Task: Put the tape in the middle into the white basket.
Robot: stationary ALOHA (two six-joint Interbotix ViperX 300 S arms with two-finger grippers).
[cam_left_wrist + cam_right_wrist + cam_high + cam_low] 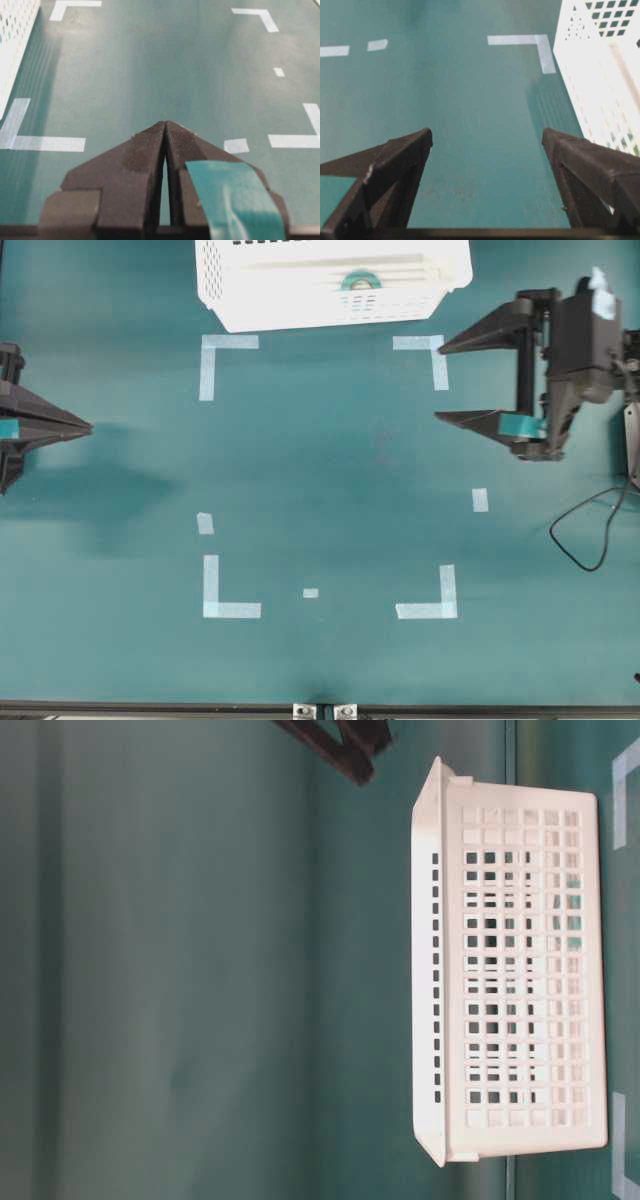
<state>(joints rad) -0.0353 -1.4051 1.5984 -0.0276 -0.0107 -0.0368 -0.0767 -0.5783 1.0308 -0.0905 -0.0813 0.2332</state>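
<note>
The tape [358, 282] lies in the white basket [230, 295], so the right gripper [442, 380] beside it stands apart and empty.

Pale tape corner marks [228, 362] and a black cable [590, 530] on the teal table [330, 470].

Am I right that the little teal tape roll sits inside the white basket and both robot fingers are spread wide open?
Not quite. Only the right fingers are spread; the left fingers are pressed together, as the left wrist view shows. The tape roll does sit in the white basket.
</note>
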